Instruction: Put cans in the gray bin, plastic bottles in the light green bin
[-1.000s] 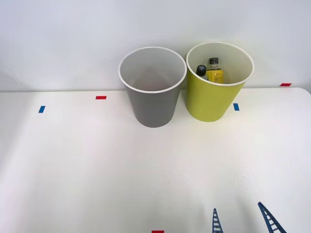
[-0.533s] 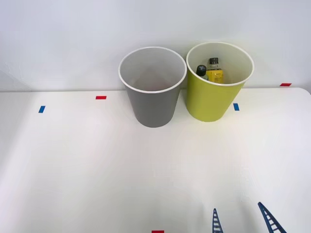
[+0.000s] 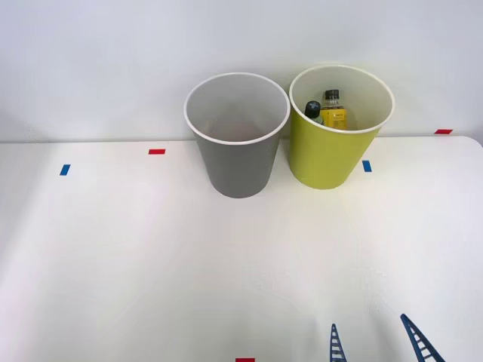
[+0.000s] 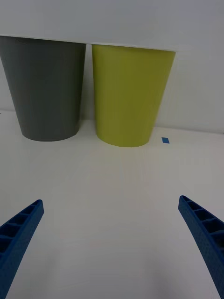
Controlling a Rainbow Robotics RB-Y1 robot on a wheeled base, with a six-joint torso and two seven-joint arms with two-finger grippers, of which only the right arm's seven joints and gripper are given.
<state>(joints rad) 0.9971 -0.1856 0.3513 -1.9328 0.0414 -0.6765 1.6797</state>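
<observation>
The gray bin (image 3: 236,143) stands at the back of the white table, with the light green bin (image 3: 336,143) touching close on its right. Inside the green bin stand two plastic bottles, one with a black cap and yellow label (image 3: 333,111) and one with a dark cap (image 3: 312,110). A faint reddish patch shows low inside the gray bin; the can itself is hidden. My right gripper (image 3: 373,343) hangs open near the table's front edge, well short of both bins, with nothing between its fingers. The wrist view faces the gray bin (image 4: 45,88) and the green bin (image 4: 129,96) across bare table.
Small tape marks lie on the white table (image 3: 151,256): red ones (image 3: 157,151) at back left, far right and the front edge, blue ones (image 3: 65,170) at the left and beside the green bin. A white wall rises right behind the bins.
</observation>
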